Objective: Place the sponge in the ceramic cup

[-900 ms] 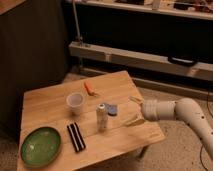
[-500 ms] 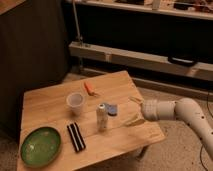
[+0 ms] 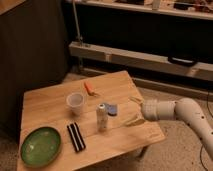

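The sponge (image 3: 112, 108), a small blue-lavender piece, lies flat on the wooden table (image 3: 50, 100) just right of centre. The ceramic cup (image 3: 75, 101), white and wide-mouthed, stands upright to the sponge's left. My gripper (image 3: 132, 111) hovers at the table's right side, a short way right of the sponge, with the white arm (image 3: 175, 111) reaching in from the right. Its two pale fingers (image 3: 135, 100) are spread apart and point left toward the sponge. Nothing is between them, so it is open.
A slim white bottle (image 3: 102, 117) stands right in front of the sponge. A small orange object (image 3: 89, 88) lies behind the cup. A green plate (image 3: 40, 146) sits at the front left corner, with a black striped bar (image 3: 76, 136) beside it.
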Tool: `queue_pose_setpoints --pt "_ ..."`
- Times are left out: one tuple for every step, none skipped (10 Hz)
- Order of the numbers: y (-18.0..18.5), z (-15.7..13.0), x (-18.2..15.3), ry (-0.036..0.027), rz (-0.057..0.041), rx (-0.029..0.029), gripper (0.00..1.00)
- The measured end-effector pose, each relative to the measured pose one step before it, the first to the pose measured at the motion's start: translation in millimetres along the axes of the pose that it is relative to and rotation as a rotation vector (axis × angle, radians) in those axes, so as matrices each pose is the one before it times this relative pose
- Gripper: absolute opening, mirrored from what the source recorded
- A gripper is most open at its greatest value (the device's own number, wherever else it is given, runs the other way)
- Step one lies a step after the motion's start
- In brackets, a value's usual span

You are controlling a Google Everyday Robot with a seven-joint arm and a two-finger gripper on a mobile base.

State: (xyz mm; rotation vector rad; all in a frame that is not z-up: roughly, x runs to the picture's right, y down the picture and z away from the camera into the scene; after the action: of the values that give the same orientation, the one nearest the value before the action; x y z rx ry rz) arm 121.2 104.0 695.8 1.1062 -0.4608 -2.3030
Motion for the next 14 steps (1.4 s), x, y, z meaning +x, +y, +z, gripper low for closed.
queue_pose_setpoints --pt "-0.29 0.54 -0.69 0.00124 0.00159 0.00074 0.80" --pt "0.23 -0.27 0.31 -0.00009 -0.00035 -0.00052 0.80" --pt "-0.04 0.10 -0.09 0.00003 0.00009 0.00014 0.80" --pt "0.00 0.01 -0.02 0.00003 0.00004 0.00003 0.80" --pt "-0.11 0.10 0.00 -0.00006 -0.00007 0.00027 0.80" --pt "0.04 -0.03 0.07 0.00007 -0.00007 -0.00008 0.80" --pt "-0.03 0.03 -0.12 -0.00004 0.00016 0.00003 0.80" --pt "0.01 -0.06 -0.01 -0.00006 -0.00002 -0.00011 0.80" --pt "0.00 0.02 0.03 0.00002 -0.00002 0.00004 0.80" --pt "0.02 -0.01 0.06 -0.00001 -0.00006 0.00000 0.80" --pt "0.08 -0.11 -0.06 -0.00031 -0.00007 -0.00023 0.80" --pt "0.41 -0.31 0.78 -0.00521 -0.00448 0.00140 0.80" --pt "2.25 -0.97 0.16 -0.02619 -0.02331 -0.00918 0.80" --pt "5.97 -1.90 1.19 -0.04480 -0.03515 -0.01436 0.80"
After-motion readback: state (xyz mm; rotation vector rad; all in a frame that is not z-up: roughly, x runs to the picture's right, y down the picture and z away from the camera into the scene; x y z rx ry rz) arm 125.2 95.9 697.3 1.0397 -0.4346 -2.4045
